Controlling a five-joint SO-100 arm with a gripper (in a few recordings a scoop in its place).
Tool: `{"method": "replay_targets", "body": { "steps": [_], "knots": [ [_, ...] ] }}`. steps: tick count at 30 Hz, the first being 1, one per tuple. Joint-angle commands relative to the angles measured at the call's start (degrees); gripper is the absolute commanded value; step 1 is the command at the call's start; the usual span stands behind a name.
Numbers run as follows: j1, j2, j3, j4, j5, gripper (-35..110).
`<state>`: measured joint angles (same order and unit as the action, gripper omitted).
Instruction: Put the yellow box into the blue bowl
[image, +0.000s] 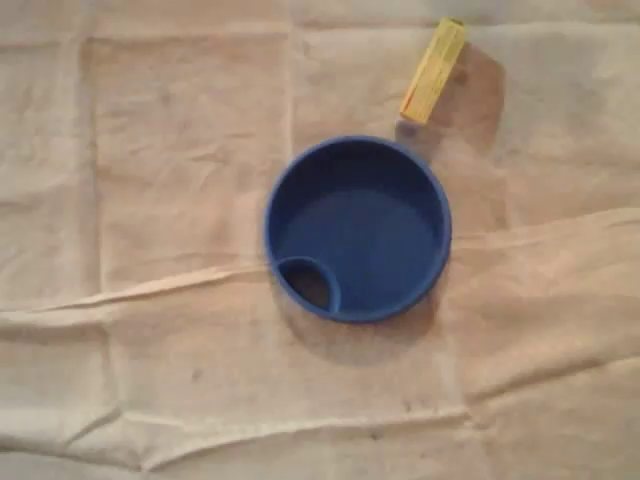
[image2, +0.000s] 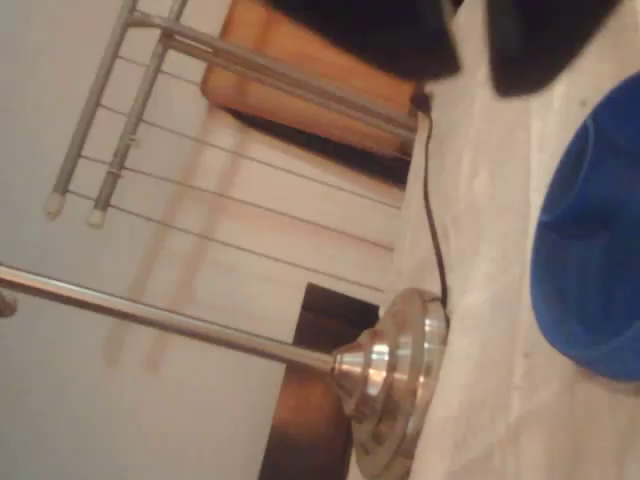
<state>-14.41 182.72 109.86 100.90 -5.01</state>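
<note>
Currently, the yellow box lies flat on the counter, outside the blue bowl. In the overhead view the box sits near the top edge, up and to the right of the bowl. It is long and narrow. It is tilted, so its upper end points right and its lower end points toward the bowl's rim. The lower end is near the rim but apart from it, with a strip of cloth showing between them. Faint marks run along one long side of the box and are too blurred to read.

The bowl stands upright at the middle of the overhead view, and its interior is plain blue. A small rounded loop is set inside the rim at the lower left. A pale cloth with creases and fold lines covers the counter.

The wrist view lies on its side, with part of the bowl at its right edge. The fingers appear as two dark, blurred shapes at the top edge with a narrow pale strip between them. I cannot tell whether they are spread or closed.

A round metal base stands at the cloth's edge, and its pole runs off to the left. A black cable follows the cloth's edge. Beyond it are a rack of thin metal rods and an orange-brown board.
</note>
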Motion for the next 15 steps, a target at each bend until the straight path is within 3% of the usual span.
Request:
{"method": "replay_targets", "body": {
  "steps": [1, 15],
  "knots": [
    [0.26, -0.18, -0.26, -0.53, 0.7, 0],
    [-0.09, -0.18, -0.26, -0.53, 0.62, 0]
  ]
}}
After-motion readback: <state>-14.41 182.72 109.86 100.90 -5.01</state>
